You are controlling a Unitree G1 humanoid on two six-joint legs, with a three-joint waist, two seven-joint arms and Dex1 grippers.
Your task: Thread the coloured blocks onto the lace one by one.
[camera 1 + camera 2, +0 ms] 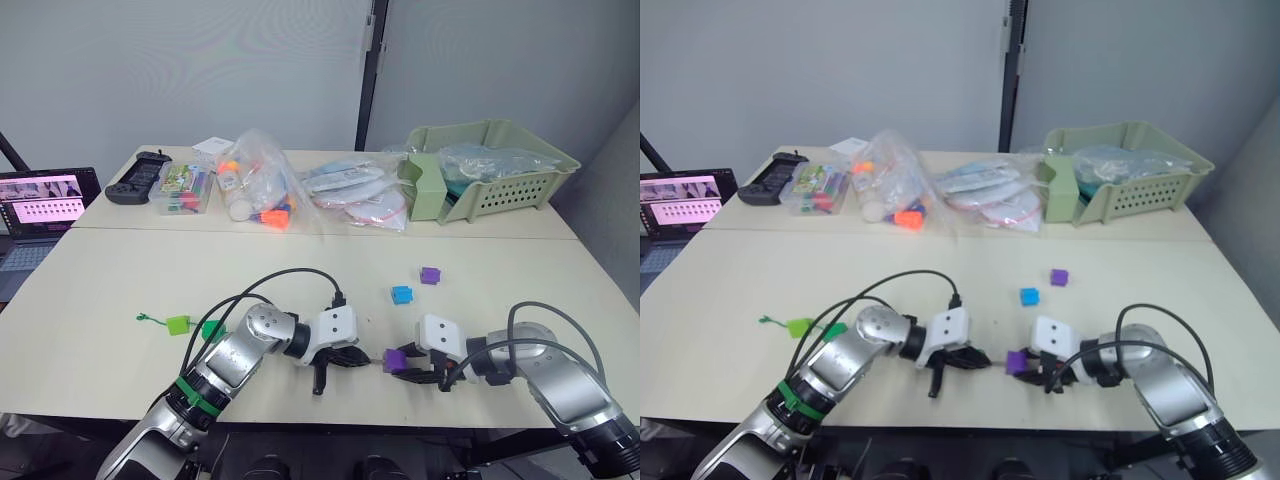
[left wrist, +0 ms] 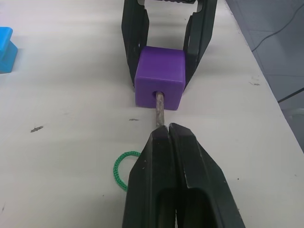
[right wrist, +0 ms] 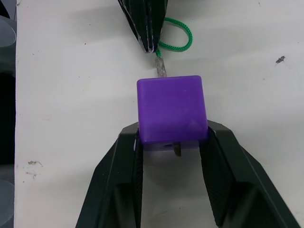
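Note:
At the table's front edge my right gripper (image 3: 172, 142) is shut on a purple cube (image 3: 171, 110). My left gripper (image 2: 168, 129) is shut on the lace's pale stiff tip (image 2: 159, 109), which enters the cube's hole and pokes out the far side (image 3: 177, 150). A green loop of the lace (image 2: 119, 168) lies on the table beside the left fingers. The lace's green tab end (image 1: 148, 319) lies at the left, with a lime green block (image 1: 178, 324) and a dark green block (image 1: 213, 329) beside it. A blue cube (image 1: 402, 294) and another purple cube (image 1: 430, 275) sit behind the grippers.
Clear bags of toys (image 1: 258, 195), a small clear box (image 1: 183, 189) and a black controller (image 1: 138, 177) line the back of the table. A pale green basket (image 1: 490, 170) stands at the back right. A laptop (image 1: 40, 205) sits off the left side.

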